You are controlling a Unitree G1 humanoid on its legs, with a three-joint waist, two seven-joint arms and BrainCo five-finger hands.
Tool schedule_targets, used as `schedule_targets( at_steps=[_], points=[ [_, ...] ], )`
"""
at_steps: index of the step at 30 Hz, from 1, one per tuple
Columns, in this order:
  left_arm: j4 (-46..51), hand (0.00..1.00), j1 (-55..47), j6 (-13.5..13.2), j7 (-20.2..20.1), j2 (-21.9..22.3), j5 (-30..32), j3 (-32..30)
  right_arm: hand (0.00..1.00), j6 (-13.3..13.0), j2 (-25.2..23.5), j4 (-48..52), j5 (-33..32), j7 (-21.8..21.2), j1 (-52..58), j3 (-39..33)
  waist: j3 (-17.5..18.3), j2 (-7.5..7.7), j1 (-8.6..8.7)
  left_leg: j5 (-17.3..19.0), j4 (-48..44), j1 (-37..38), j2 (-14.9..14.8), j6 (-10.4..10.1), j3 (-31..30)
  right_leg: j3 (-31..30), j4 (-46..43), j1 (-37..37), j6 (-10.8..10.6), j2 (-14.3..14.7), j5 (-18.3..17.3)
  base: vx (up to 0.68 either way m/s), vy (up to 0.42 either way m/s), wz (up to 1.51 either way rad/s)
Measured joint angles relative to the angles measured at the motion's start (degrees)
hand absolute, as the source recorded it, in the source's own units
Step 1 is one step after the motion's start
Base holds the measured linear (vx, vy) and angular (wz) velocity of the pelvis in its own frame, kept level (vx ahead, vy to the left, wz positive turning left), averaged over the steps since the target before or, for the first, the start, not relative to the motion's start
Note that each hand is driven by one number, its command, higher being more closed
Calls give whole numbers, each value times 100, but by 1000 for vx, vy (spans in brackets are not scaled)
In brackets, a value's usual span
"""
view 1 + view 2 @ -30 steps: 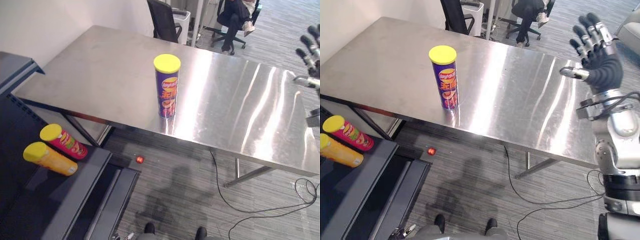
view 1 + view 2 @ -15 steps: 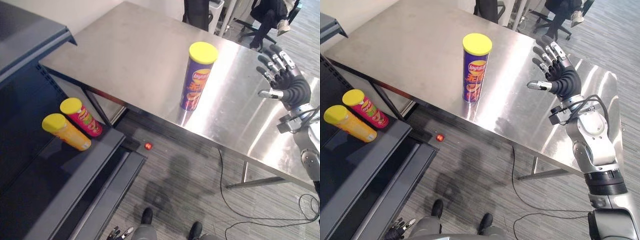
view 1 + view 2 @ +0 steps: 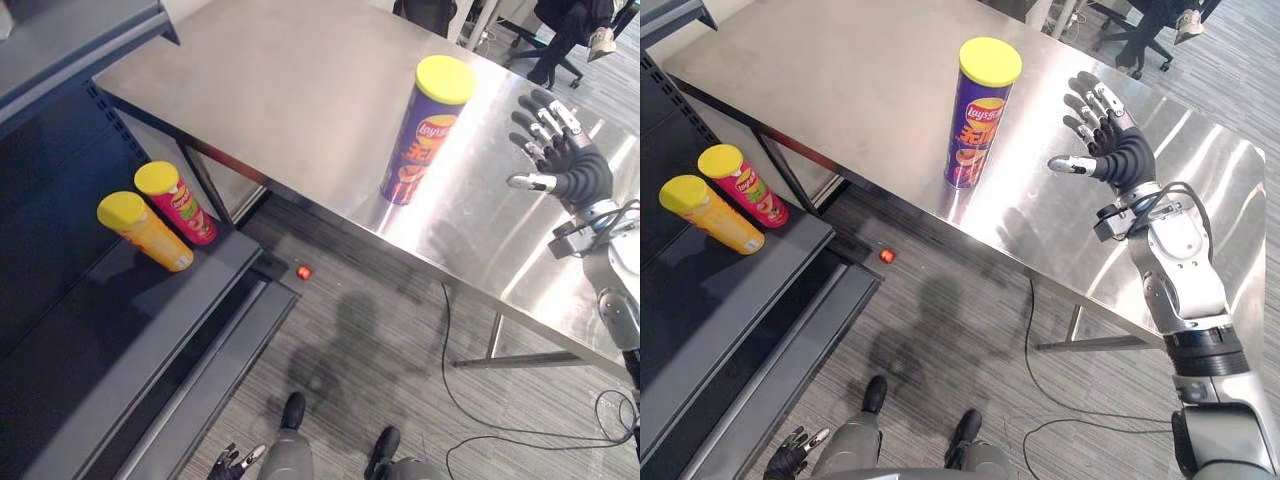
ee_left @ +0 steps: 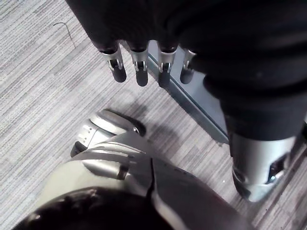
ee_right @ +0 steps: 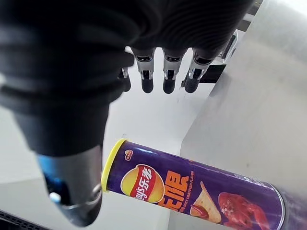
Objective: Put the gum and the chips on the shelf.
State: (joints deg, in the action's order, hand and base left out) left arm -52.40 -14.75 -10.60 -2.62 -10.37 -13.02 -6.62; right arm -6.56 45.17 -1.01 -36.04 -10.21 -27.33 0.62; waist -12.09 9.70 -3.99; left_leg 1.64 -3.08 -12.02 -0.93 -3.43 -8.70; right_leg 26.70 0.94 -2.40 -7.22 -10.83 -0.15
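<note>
**Chips can** [image 3: 422,135]: purple tube with a yellow lid, stood upright on the table near its front edge. It is not held by anything.

**Right hand** [image 3: 565,165]: held above the table just beside the chips can, on its right, and apart from it. The fingers are spread and nearly straight, the thumb is stuck out toward the can, and nothing is grasped. In the right wrist view the can is seen past the fingertips, untouched.

**Left hand** [image 4: 140,67]: hung low over the floor, with the fingers relaxed and almost straight. Nothing is held.

**Table** [image 3: 300,90]: bare steel top on a metal frame.

**Shelf** [image 3: 150,320]: dark grey unit at the left, set lower than the table top.

**Red can** [image 3: 178,203] and **orange can** [image 3: 146,232]: both yellow-lidded, placed side by side on the shelf board near its front corner. They are upright.

**Red object** [image 3: 303,272]: small, seen on the floor between the shelf and the table.
</note>
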Motion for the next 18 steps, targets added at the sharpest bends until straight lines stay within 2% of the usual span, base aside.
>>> schedule_targets(
  at_steps=[7,11,18],
  points=[
    [31,0,106,8,5,-20,-28,13,0,16,9,-227,99,124,-234,233,-143,33,-77,-51,-1,-119,-15,-22,-107,92,20,-58,-6,41,4,-11,6,7],
    [99,0,144,3,7,-103,-29,128,0,16,9,-287,206,139,-485,295,-210,105,-120,-73,-5,-222,-26,-37,-146,124,32,-135,-6,66,4,5,2,4],
    [197,0,154,0,18,-111,-39,154,0,16,116,-444,233,224,-701,448,-322,111,-151,-73,-14,-278,-29,-36,-203,180,82,-133,-30,64,22,21,11,4]
  ],
)
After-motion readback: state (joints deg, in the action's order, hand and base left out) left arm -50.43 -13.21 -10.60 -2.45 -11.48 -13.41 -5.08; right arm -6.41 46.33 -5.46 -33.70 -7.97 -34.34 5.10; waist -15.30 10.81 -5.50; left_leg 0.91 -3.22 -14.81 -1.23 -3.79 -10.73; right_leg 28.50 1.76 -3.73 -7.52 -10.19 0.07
